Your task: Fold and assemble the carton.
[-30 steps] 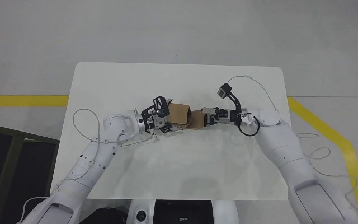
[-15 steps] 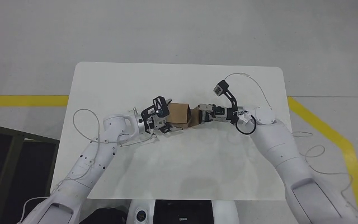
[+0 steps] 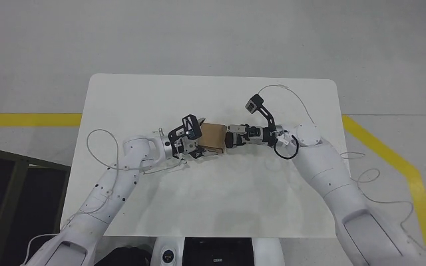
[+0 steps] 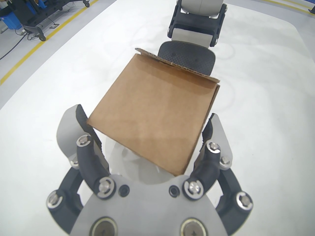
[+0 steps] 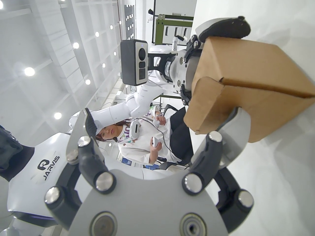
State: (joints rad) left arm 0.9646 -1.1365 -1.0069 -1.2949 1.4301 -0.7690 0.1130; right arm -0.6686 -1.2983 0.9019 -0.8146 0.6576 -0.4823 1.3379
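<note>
While the top view sets the carton (image 3: 213, 136) at the middle of the bench (image 3: 133, 100) between both arms, the wrist views add that the left jaws stand open around its near corners and the right jaws gape, one finger (image 5: 236, 133) against its flap.

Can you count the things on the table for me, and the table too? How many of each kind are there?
carton: 1
tools: 2 (left tool, right tool)
table: 1
Total: 4
</note>
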